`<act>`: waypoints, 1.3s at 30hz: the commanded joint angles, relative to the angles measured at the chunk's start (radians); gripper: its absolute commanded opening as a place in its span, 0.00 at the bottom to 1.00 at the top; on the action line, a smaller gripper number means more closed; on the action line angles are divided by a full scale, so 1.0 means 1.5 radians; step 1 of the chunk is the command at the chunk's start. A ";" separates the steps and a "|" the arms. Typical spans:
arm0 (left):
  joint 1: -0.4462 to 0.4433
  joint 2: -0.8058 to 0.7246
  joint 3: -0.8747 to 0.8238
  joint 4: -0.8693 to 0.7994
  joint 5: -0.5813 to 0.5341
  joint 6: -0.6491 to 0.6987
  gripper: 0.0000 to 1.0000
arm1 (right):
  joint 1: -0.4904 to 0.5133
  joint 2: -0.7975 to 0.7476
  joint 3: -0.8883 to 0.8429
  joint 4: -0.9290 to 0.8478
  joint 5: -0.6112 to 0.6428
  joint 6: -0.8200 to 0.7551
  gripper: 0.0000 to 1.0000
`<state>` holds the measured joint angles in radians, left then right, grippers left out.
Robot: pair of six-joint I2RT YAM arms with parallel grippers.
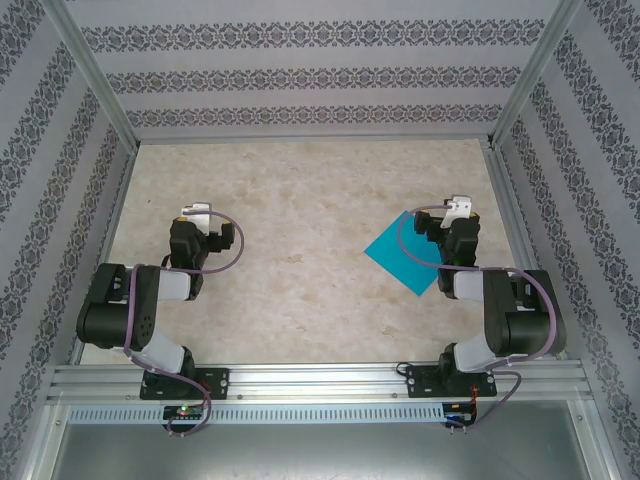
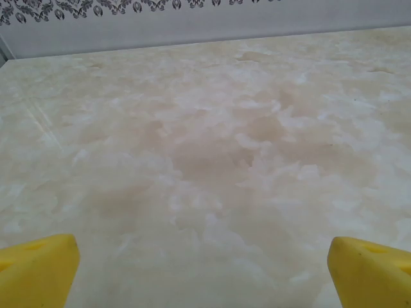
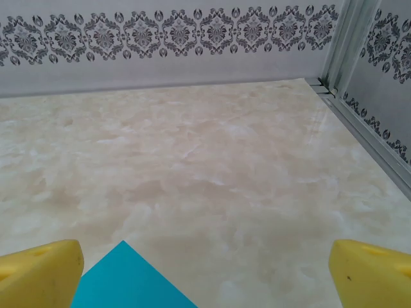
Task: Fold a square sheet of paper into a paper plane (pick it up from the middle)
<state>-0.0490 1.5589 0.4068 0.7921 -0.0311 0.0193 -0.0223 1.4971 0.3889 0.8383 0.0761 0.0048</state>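
Square sheet of paper lies flat under my right gripper, offset left. Its jaws and my left gripper are spread wide, empty.

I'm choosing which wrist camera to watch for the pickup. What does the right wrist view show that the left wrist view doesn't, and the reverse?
Right wrist, not left: a corner of the square sheet of paper lying flat on the table, low in the picture between the open yellow fingers of the right end effector, plus a metal frame post at the right. Left wrist, not right: the left end effector, open above the tabletop. Both: the marbled table and the patterned wall behind it.
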 commanded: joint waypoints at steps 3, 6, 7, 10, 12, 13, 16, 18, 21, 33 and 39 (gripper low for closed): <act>-0.009 0.001 0.008 0.021 0.000 0.009 1.00 | -0.002 0.000 0.004 0.012 -0.015 0.002 0.98; -0.009 0.001 0.008 0.021 0.001 0.009 1.00 | -0.003 -0.001 0.005 0.012 -0.014 0.002 0.98; -0.009 0.001 0.007 0.021 0.001 0.009 1.00 | -0.003 -0.001 0.004 0.012 -0.014 0.002 0.98; -0.009 0.001 0.008 0.021 0.000 0.009 1.00 | -0.002 -0.001 0.005 0.012 -0.014 0.002 0.98; -0.009 0.001 0.008 0.020 0.001 0.009 1.00 | -0.003 0.000 0.004 0.012 -0.014 0.002 0.98; -0.009 0.001 0.007 0.020 0.001 0.009 1.00 | -0.003 -0.001 0.004 0.012 -0.015 0.002 0.98; -0.009 0.001 0.008 0.020 0.002 0.009 1.00 | -0.003 -0.001 0.004 0.012 -0.014 0.002 0.98; -0.009 0.001 0.008 0.019 0.001 0.009 1.00 | -0.003 0.000 0.006 0.011 -0.014 0.002 0.98; -0.009 0.002 0.009 0.020 0.001 0.009 1.00 | -0.003 0.002 0.008 0.007 -0.015 0.002 0.98; -0.009 -0.076 0.106 -0.213 -0.088 -0.020 1.00 | 0.005 -0.150 0.101 -0.313 0.060 0.055 0.98; -0.009 -0.131 0.219 -0.431 -0.120 -0.100 1.00 | 0.025 -0.256 0.179 -0.578 0.090 0.194 0.98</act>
<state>-0.0540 1.4078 0.6682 0.3759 -0.1680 -0.0418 0.0013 1.1503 0.5991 0.2569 0.1638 0.1574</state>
